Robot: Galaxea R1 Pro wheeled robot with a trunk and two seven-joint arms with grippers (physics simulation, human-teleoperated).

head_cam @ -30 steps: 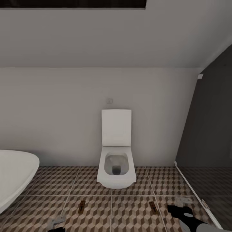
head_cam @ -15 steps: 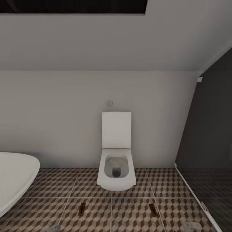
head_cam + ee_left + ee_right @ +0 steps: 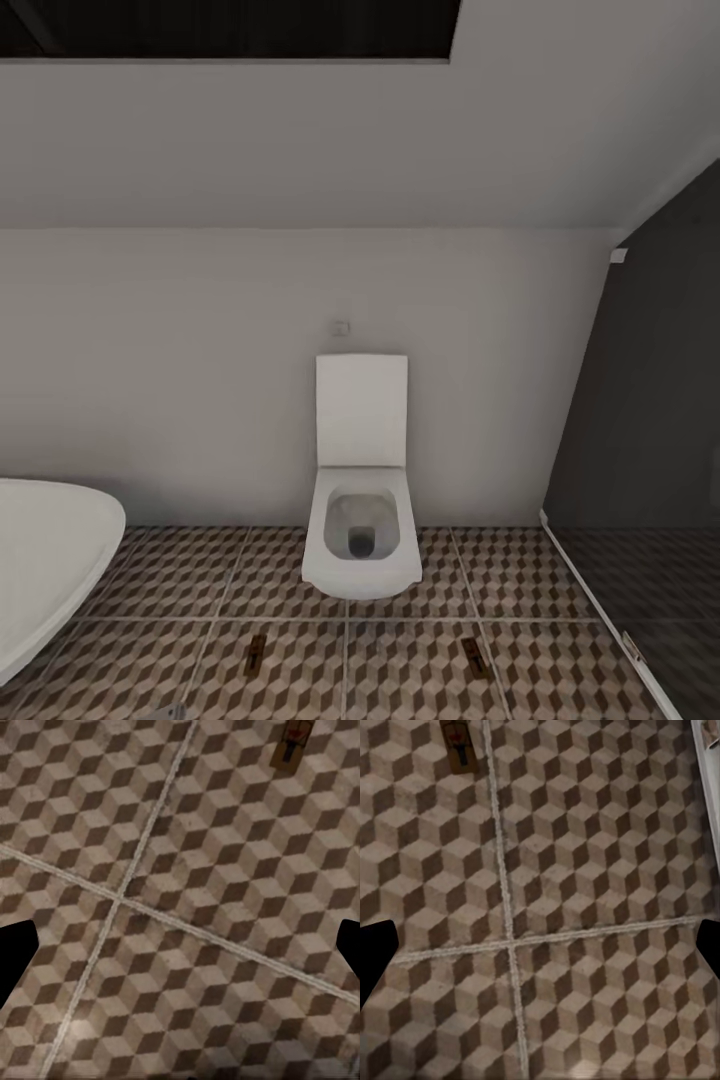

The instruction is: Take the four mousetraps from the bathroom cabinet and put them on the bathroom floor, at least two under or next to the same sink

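Note:
Two mousetraps lie flat on the bathroom floor [image 3: 400, 670] in front of the toilet, one on the left [image 3: 256, 650] and one on the right [image 3: 477, 655]. The left wrist view looks down on the tiles, with one mousetrap [image 3: 294, 742] lying beyond my left gripper [image 3: 180, 960]. That gripper is open, its dark fingertips [image 3: 15, 960] far apart with only floor between them. My right gripper [image 3: 540, 952] is open over bare tiles too, and a mousetrap [image 3: 459, 746] lies ahead of it. The cabinet and the bathroom sink are out of view.
A white toilet [image 3: 362, 520] with its lid up stands against the far wall. A white oval bathtub [image 3: 45, 560] is at the left. A dark glass shower wall [image 3: 650, 450] with a white threshold strip [image 3: 706, 765] closes the right side.
The room has shifted down only slightly in the head picture, while both arms moved down out of view at the bottom edge. The two mousetraps on the floor have not moved.

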